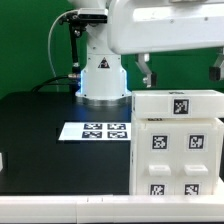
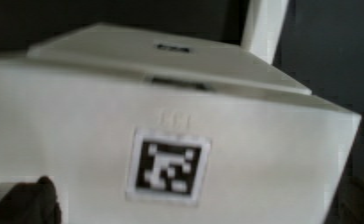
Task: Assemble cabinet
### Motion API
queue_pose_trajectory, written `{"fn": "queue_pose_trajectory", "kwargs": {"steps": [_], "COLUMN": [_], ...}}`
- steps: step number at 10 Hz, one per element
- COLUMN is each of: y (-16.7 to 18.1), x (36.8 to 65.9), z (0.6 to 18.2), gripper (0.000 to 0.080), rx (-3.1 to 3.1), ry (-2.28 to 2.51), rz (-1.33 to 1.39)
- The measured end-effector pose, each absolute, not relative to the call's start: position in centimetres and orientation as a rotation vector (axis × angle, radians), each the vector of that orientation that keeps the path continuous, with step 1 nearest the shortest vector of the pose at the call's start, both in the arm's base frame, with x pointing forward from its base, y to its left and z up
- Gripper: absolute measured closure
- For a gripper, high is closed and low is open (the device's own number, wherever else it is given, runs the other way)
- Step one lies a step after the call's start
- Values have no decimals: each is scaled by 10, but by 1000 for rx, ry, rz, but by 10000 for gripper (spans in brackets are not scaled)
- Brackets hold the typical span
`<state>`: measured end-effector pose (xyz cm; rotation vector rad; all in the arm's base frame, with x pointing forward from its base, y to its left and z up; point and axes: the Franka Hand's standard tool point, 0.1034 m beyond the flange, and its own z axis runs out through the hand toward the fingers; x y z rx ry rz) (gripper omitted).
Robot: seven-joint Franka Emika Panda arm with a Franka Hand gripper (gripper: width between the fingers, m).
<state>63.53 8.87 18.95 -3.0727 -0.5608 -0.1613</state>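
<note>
The cabinet is a large white box with several black-and-white tags, standing on the black table at the exterior view's right. My gripper hangs just above its top edge. The jaws are spread wide, with one dark finger on each side and nothing held between them. In the wrist view the cabinet fills the picture, with one tag facing the camera. A dark fingertip shows at one lower corner, and the gripper is above the cabinet. I cannot tell whether the fingers touch the cabinet.
The marker board lies flat on the table in front of the robot's white base. A small white part shows at the exterior view's left edge. The table's front edge runs along the bottom.
</note>
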Motion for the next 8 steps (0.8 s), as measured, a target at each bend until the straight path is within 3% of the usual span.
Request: {"fn": "queue_pose_trajectory", "kwargs": {"steps": [5, 8], "y": [81, 80], "x": [638, 638], "z": [190, 174], "gripper": [3, 3], "rx": [-2955, -2691], "ry": [-1142, -1812], "rz": [-174, -94]}}
